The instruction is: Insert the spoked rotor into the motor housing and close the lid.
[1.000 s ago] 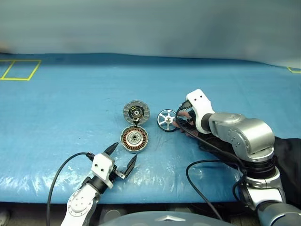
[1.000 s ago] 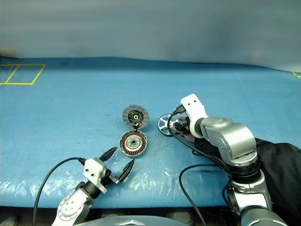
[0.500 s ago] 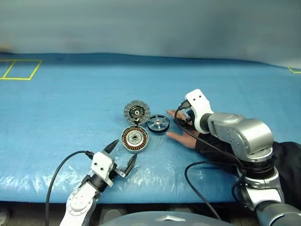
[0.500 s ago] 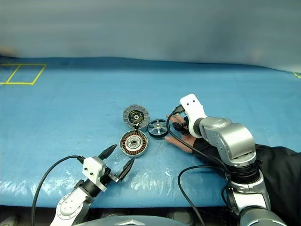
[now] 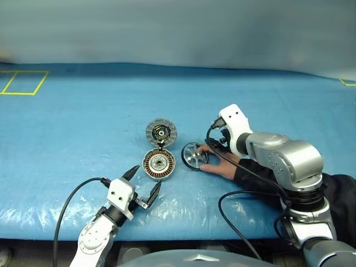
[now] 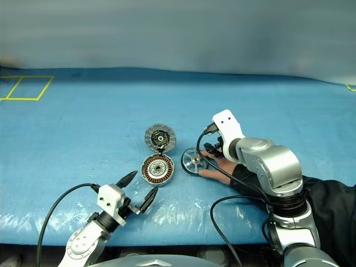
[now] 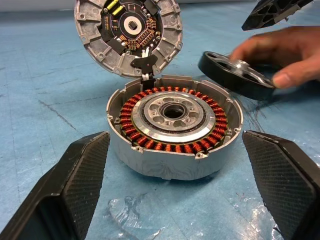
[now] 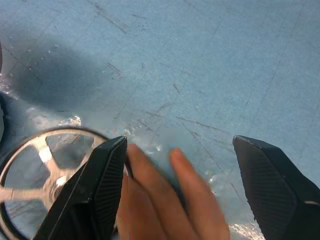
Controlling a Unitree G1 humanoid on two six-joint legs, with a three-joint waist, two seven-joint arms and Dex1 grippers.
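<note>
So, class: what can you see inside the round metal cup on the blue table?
Inside the cup: a ring of copper windings around a silver hub with a dark centre hole. Its floor beneath is covered.

Hand on rotor beside open housing.
A person's hand (image 6: 218, 165) beneath the right gripper (image 6: 214, 150) holds the rotor (image 6: 193, 161) tilted, just beside the housing (image 6: 157, 168); left gripper (image 6: 137, 189) open nearby.

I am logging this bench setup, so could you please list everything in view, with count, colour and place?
motor housing: one, silver with copper-orange windings, mid-table, open.
lid: one, silver-grey with a dark centre, just beyond the housing, tilted up.
spoked rotor: one, dark ring with silver spokes, right of the housing, tilted, held by a person's hand.
table cover: one, blue.
yellow tape marks: far left and far right corners.
person's hand: one, dark sleeve, under the right gripper.
left gripper: jaws open, near the housing.
right gripper: jaws open, over the hand.
</note>
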